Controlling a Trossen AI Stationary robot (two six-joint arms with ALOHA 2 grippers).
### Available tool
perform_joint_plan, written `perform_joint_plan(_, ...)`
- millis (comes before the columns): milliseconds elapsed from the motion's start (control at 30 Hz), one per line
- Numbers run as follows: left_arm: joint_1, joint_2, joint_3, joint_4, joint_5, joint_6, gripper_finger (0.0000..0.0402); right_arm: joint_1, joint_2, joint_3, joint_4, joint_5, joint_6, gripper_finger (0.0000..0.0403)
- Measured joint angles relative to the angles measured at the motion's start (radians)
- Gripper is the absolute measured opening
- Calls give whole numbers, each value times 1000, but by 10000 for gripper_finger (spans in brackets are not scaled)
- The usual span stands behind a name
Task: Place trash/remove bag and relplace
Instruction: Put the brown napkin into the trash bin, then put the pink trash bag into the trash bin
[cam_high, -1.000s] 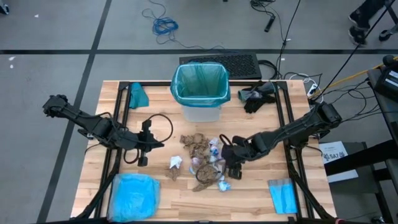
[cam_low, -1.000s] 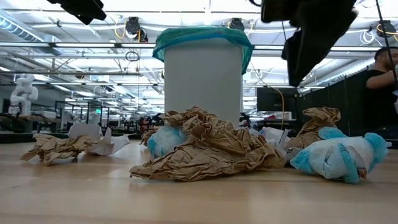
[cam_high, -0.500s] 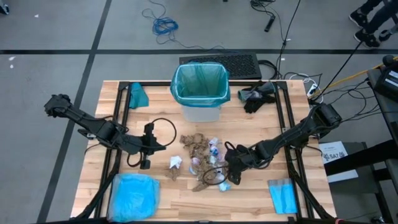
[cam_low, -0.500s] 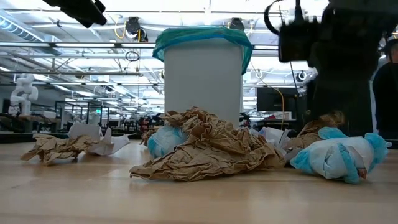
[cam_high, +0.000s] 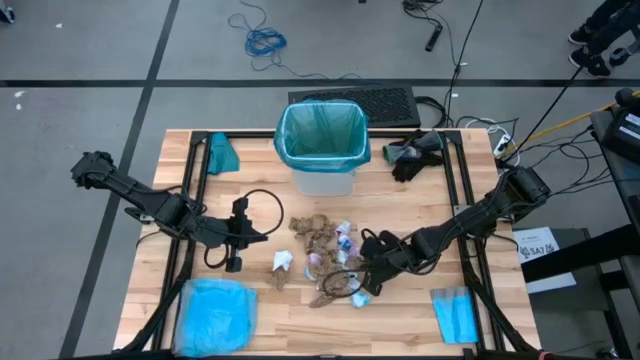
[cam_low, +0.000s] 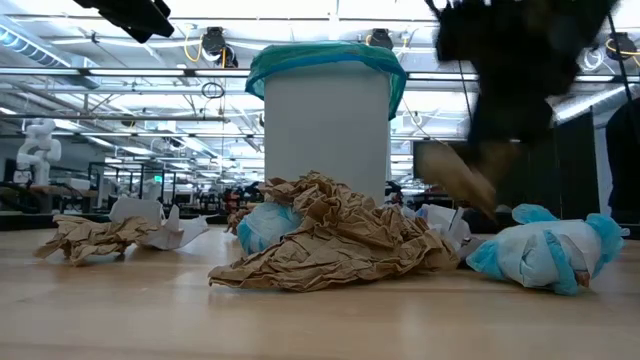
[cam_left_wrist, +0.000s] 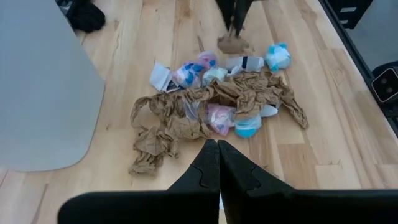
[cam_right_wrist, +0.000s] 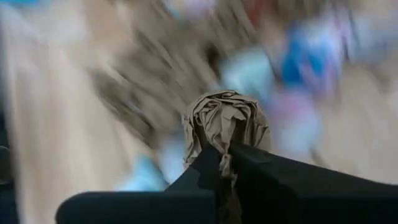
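The trash (cam_high: 325, 262) lies as a heap of brown paper wads and white, blue and pink wrappers on the table's middle, in front of the white bin (cam_high: 322, 178). The teal bag (cam_high: 322, 135) lines the bin and folds over its rim. My right gripper (cam_high: 357, 287) stands at the heap's near right side, shut on a brown paper wad (cam_right_wrist: 224, 121). My left gripper (cam_high: 231, 262) waits left of the heap, shut and holding nothing (cam_left_wrist: 217, 155). My right gripper pinches the brown paper wad by its lower part (cam_right_wrist: 219, 142) between its two fingers (cam_right_wrist: 261, 168). The fingers slant down from the table's right side. The wad (cam_left_wrist: 233, 43) bulges past the fingertips; the low view is too blurred to tell whether it is clear of the table.
A pale sky-blue plastic bag (cam_high: 215, 315) lies at the near left corner, a flat folded blue sheet (cam_high: 455, 315) at the near right. A teal wad (cam_high: 222, 152) and a black bundle (cam_high: 415, 155) flank the bin. Black frame rails (cam_high: 190, 200) run along the table's sides.
My right gripper has dropped toward the heap's near right side, rolled a little, and shut on a brown paper wad. In the low view that wad has moved left from where it stood. The rest of the heap has stayed put.
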Motion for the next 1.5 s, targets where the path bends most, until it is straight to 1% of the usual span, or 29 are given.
perform_joint_plan(100, 0, 0, 0, 0, 0, 0, 0, -14, 0, 150, -93, 67, -133, 2)
perform_joint_plan(233, 0, 7, 0, -1, -25, 3, 0, -49, 0, 389, -248, 214, -333, 1)
perform_joint_plan(333, 0, 11, 0, -2, -31, 25, 0, -89, -1, 556, -310, 290, -497, 1)
perform_joint_plan(433, 0, 11, 0, 0, -32, 37, 0, -157, -2, 694, -346, 330, -639, 1)
perform_joint_plan(567, 0, 11, 0, 14, -33, 69, 0, -290, -2, 814, -352, 329, -767, 0)
perform_joint_plan(633, 0, 11, 0, 20, -33, 84, 0, -370, -3, 843, -350, 315, -796, 0)
perform_joint_plan(667, 0, 11, 0, 20, -33, 87, 0, -415, -3, 847, -347, 290, -801, 0)
perform_joint_plan(767, 0, 11, 0, 20, -34, 89, 0, -552, 6, 849, -346, 158, -796, 0)
perform_joint_plan(833, 0, 11, 0, 20, -34, 89, 0, -631, 24, 849, -345, 89, -784, 0)
perform_joint_plan(933, 0, 11, 0, 20, -34, 88, 0, -718, 58, 847, -345, 30, -751, 3)
perform_joint_plan(1000, 0, 11, 0, 20, -34, 88, 0, -759, 75, 847, -337, -22, -743, 14)
perform_joint_plan(1067, 0, 11, 0, 19, -34, 86, 0, -783, 87, 847, -330, -73, -741, 33)
perform_joint_plan(1133, 0, 11, 0, 18, -34, 86, 0, -790, 98, 847, -324, -100, -741, 59)
perform_joint_plan(1367, 0, 11, 0, 18, -34, 80, 0, -776, 101, 847, -325, -121, -749, 164)
perform_joint_plan(1500, 0, 11, 0, 18, -34, 78, 0, -767, 96, 847, -327, -123, -748, 206)
